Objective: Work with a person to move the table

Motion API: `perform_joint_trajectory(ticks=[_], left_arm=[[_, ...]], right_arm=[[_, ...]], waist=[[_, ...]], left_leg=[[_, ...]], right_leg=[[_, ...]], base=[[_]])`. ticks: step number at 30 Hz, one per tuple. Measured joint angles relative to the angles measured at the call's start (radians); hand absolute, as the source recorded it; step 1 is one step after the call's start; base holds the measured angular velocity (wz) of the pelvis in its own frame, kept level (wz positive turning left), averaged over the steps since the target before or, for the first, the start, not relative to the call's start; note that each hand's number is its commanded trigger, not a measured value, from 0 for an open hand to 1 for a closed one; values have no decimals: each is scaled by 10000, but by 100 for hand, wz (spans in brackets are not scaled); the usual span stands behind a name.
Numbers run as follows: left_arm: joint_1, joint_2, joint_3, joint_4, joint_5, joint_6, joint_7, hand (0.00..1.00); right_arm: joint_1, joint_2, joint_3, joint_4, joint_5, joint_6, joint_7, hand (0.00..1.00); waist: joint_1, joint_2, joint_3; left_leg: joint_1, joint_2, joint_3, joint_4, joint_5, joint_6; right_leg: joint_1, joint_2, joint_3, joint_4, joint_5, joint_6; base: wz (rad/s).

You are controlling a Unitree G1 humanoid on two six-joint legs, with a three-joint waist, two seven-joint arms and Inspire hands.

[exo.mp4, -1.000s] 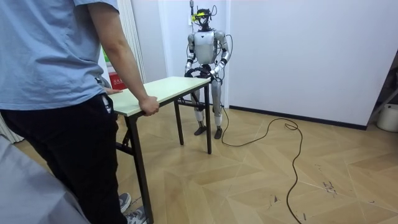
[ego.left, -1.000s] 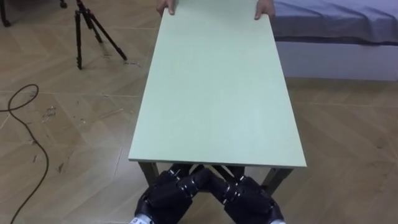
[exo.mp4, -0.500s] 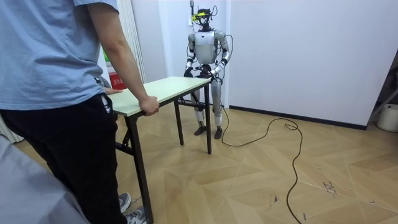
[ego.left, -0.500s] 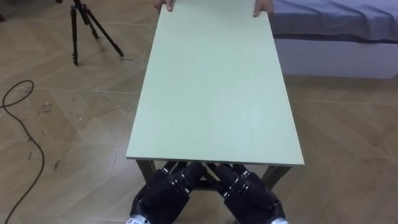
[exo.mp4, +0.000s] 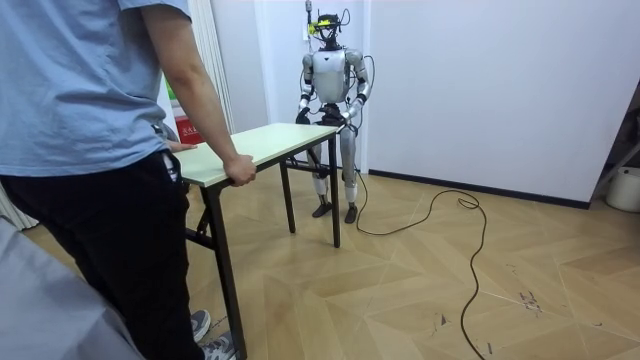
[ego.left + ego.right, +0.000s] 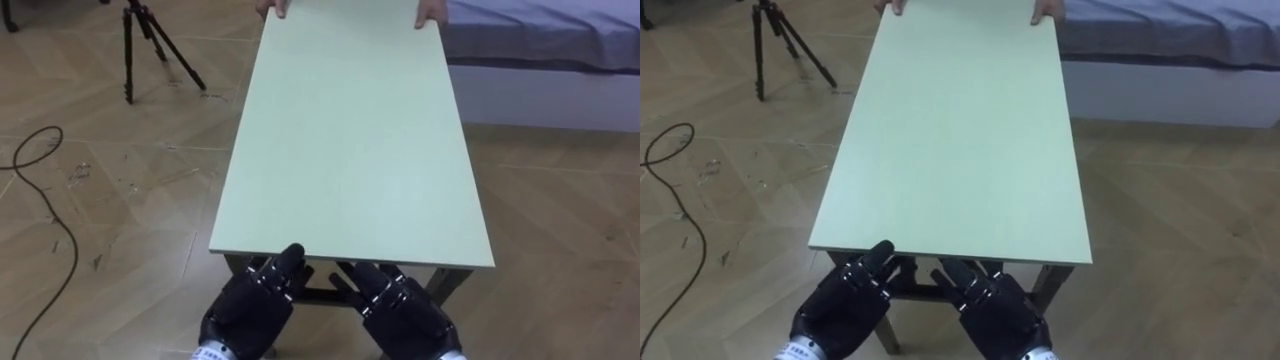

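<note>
A long table (image 6: 350, 140) with a pale green top and dark metal legs stretches away from me. My left hand (image 6: 250, 305) and right hand (image 6: 405, 318) lie side by side at its near edge, fingers straight and pointing forward and inward, their tips at or just under the edge. A person grips the far end with both hands (image 6: 428, 12). In the room view I stand at the far end of the table (image 5: 262, 143), and the person in a blue shirt holds the near corner (image 5: 238, 170).
A black tripod (image 6: 150, 45) stands on the wooden floor to the far left. A bed with a grey cover (image 6: 545, 35) lies to the far right. A black cable (image 6: 45, 205) snakes over the floor on my left.
Both my hands have drawn back from under the table and moved a little apart, still angled inward. The eye view has shifted slightly. The person's grip is unchanged.
</note>
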Motion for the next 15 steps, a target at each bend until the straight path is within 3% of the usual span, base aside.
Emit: perform_joint_trajectory(ticks=[7,15], left_arm=[[-4,-44,60,-9,-1107,-1,336,0],[-16,-69,78,-6,-1155,28,395,0]], right_arm=[[1,9,-147,1,49,163,-7,0],[78,179,-299,-13,1528,170,-377,0]], waist=[[-27,88,-30],[-20,88,-38]], left_leg=[[10,6,2,0,0,0],[27,-4,12,-6,12,19]], right_leg=[[1,-3,5,25,0,0],[26,-11,45,31,0,0]], base=[[0],[0]])
